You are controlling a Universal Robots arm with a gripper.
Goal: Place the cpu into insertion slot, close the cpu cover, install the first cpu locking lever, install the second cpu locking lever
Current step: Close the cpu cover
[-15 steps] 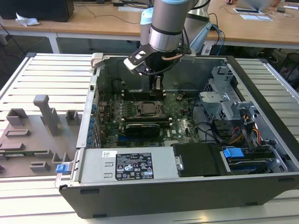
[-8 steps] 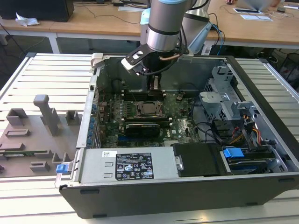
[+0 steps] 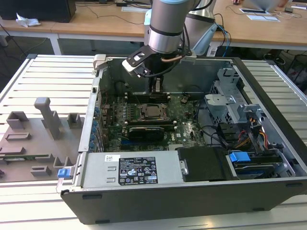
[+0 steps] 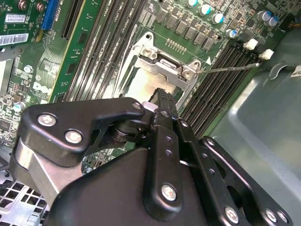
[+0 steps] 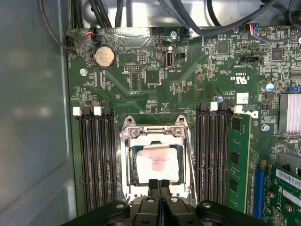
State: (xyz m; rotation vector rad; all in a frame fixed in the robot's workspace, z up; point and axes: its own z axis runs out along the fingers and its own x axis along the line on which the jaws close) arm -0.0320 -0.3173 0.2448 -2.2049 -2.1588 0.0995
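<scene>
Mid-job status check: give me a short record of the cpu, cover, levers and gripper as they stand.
cpu: in place, pale top showing through the cover's window
cpu cover: appears down, framing the cpu
locking lever: one thin rod juts out across the memory slots, seemingly unlatched
gripper: shut, tips at the cover's edge

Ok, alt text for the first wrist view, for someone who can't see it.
The gripper, jaws shut, hangs over a green motherboard at the edge of the cpu, which lies inside the window of the silver cpu cover. Black memory slots flank them.
</scene>
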